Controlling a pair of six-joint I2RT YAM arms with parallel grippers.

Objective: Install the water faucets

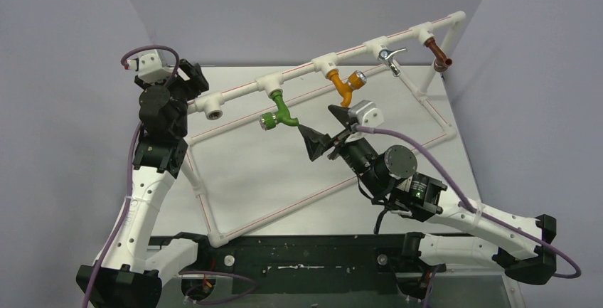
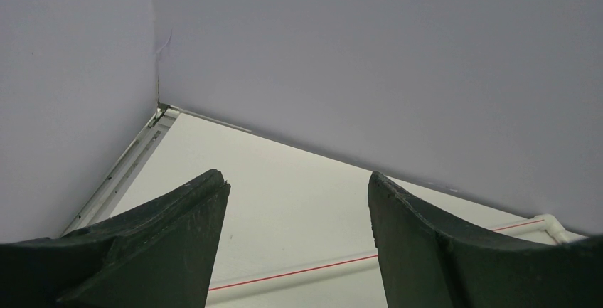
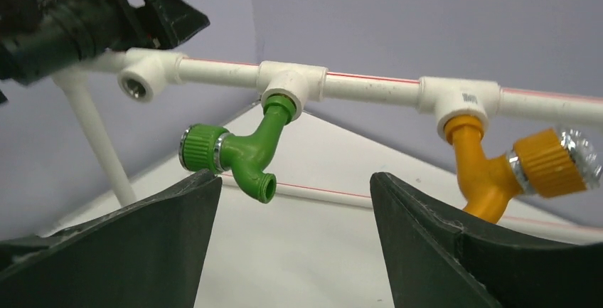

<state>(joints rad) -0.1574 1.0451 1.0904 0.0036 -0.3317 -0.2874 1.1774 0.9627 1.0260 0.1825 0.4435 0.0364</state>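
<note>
The green faucet (image 3: pixel 249 153) has a bent spout and a ribbed knob with a silver collar. It hangs from a tee on the white pipe rail (image 3: pixel 370 86), beside the orange tap (image 3: pixel 491 173). The right gripper (image 3: pixel 295 208) is released just below it, gripping nothing. The left gripper (image 2: pixel 299 201) is also released. Only the top view shows the chrome tap (image 1: pixel 387 55).

White table (image 1: pixel 270 173) carries one white pipe frame (image 1: pixel 284 210) with red stripes, its rectangular base resting flat on the surface.
</note>
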